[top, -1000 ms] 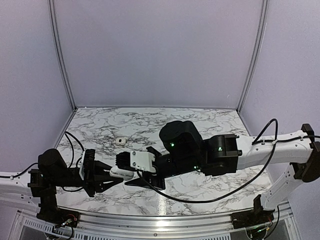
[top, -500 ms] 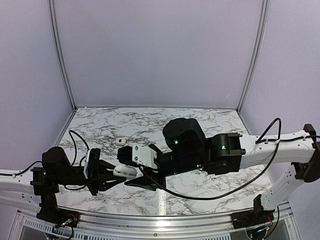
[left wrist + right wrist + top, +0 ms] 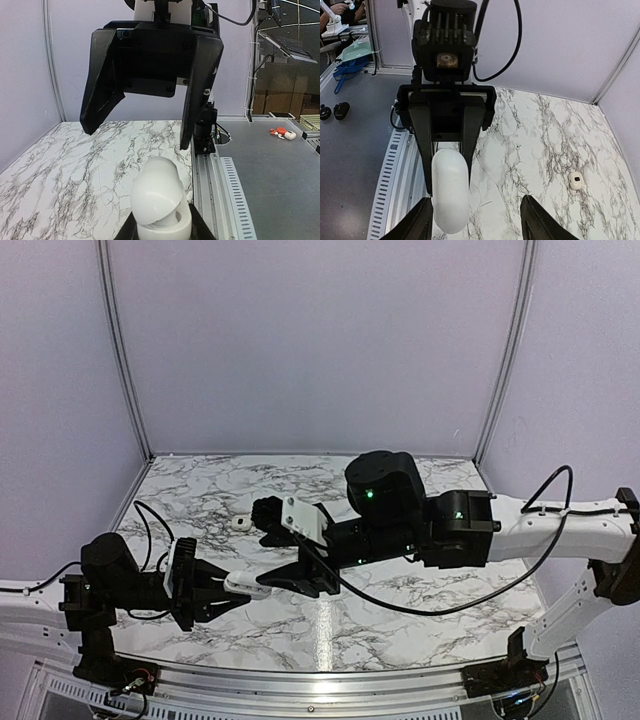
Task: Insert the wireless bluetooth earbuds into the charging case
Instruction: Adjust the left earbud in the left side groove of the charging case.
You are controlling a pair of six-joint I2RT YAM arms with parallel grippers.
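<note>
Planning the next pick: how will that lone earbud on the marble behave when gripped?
The earbud looks tiny and rounded, so it probably slips easily when pinched. On the smooth marble table it likely skids when nudged.

The charging case [image 3: 159, 197] is gleaming glossy white, the earbud [image 3: 575, 180] is showing white with a dark spot, the table [image 3: 400, 610] is showing white marble with grey-black veining, the right gripper [image 3: 137, 132] is looking black, and the walls [image 3: 320, 340] are showing pale lilac

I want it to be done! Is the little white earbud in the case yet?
Out: the earbud lies on the marble table, apart from the charging case in the left gripper.
</note>
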